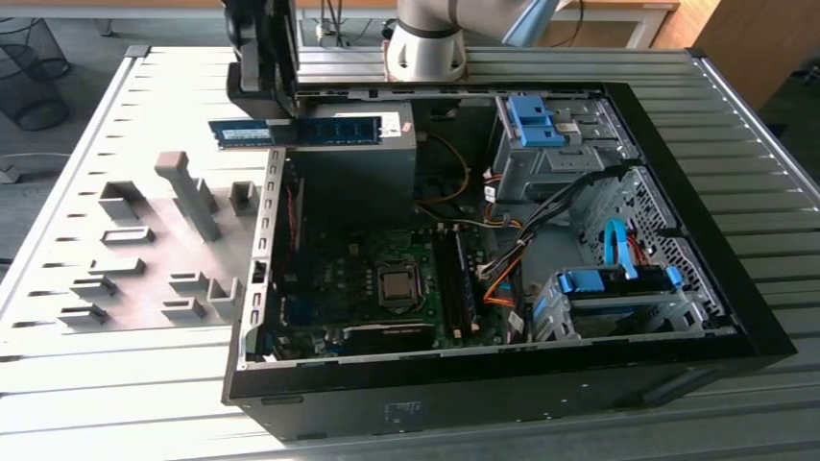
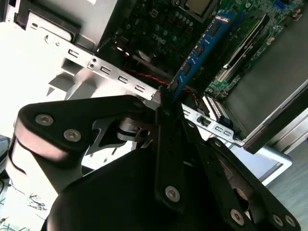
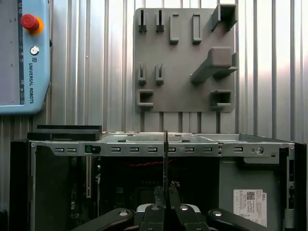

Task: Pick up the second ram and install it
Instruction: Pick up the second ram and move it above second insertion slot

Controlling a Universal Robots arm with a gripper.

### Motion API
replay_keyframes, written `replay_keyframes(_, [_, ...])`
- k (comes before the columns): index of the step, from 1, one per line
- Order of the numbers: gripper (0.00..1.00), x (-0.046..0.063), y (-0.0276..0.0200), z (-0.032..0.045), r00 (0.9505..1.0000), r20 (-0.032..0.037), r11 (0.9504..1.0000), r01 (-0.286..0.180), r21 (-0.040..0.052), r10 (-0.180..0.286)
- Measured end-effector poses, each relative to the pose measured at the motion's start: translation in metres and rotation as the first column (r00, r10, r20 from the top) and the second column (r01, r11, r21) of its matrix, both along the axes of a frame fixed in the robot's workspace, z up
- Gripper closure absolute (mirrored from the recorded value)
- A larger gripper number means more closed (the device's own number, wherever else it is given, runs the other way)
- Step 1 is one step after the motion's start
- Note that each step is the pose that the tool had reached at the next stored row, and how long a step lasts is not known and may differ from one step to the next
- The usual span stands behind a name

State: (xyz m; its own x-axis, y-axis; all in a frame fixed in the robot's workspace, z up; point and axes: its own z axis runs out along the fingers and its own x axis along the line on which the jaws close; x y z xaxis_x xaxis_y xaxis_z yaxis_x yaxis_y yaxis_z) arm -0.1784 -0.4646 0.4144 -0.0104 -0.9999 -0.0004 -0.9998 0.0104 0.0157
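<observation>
The second ram (image 1: 340, 129), a blue-green stick with dark chips, hangs level in the air over the rear left edge of the open computer case (image 1: 717, 240). My gripper (image 1: 282, 125) is shut on it near its middle. In the second wrist view the ram (image 2: 202, 48) juts out from between the black fingers (image 2: 166, 113), and the motherboard lies beyond it. The first wrist view has the ram (image 3: 166, 159) edge-on as a thin line rising from the gripper (image 3: 166, 190). The long black memory slots (image 1: 455, 279) lie on the motherboard beside the processor socket (image 1: 397, 284).
A grey fixture plate (image 1: 154, 240) with raised blocks lies on the slatted table at the exterior view's left; it also appears in the first wrist view (image 3: 185, 62). A teach pendant (image 3: 24, 57) rests beyond the case. Cables and blue drive bays (image 1: 615, 283) crowd the case's right side.
</observation>
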Motion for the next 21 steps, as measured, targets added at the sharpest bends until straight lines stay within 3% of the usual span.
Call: replay_keyframes(21, [0.86, 0.041, 0.0, 0.0, 1.0, 0.0, 1.0, 0.0, 0.0, 0.0])
